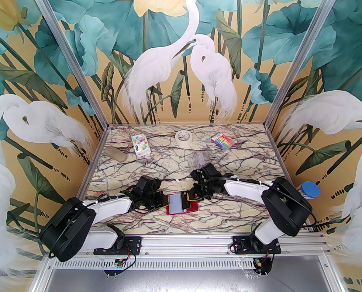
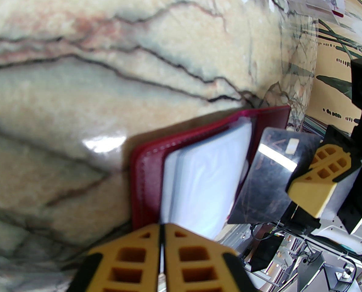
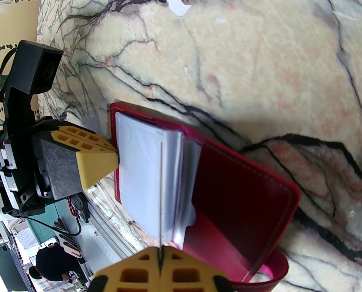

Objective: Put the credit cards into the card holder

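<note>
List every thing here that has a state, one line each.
left claw, shut on clear sleeve
right claw, shut on dark card
card holder, open, lying flat
clear sleeve, pinched at its edge
dark card, gripped, not yet in a sleeve
blue-lidded jar, lid on

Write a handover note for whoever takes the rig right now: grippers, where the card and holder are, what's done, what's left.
Left gripper: shut, pinching the edge of the card holder at its clear sleeves.
Right gripper: shut on a dark card, held tilted over the open holder.
Card holder: lies open on the marble table, near the front edge, between the two grippers.
Done: holder open, one card in hand.
Left: slide this card into a sleeve. I can't tell whether any sleeves already hold cards.
</note>
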You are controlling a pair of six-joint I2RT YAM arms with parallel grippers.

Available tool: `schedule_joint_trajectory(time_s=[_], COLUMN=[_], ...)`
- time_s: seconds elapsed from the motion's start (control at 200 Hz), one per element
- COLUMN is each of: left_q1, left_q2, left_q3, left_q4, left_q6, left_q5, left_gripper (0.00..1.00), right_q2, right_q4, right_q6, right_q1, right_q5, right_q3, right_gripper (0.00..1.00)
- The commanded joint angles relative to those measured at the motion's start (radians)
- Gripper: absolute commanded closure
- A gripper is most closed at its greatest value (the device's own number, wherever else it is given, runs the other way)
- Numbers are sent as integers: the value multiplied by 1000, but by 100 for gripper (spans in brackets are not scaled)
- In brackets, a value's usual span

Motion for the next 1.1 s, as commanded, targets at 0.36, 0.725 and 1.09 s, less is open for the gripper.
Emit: schedule_joint_trajectory(time_s=[0.36, 0.725, 1.09], left_q1=[-10, -11, -11], left_q2=[38, 18, -57], left_q3=[-15, 3, 58], left_q4=[-7, -93, -244], left_q6=[29, 49, 99], left_q5=[-34, -74, -139], left_gripper=[92, 91, 84], right_q2=[29, 35, 43], right_q4=[28, 53, 45], right_q6=[12, 23, 17], right_q1=[7, 7, 7], right_q5=[-4, -11, -7], right_q3=[-29, -35, -32], right_gripper=[100, 100, 100])
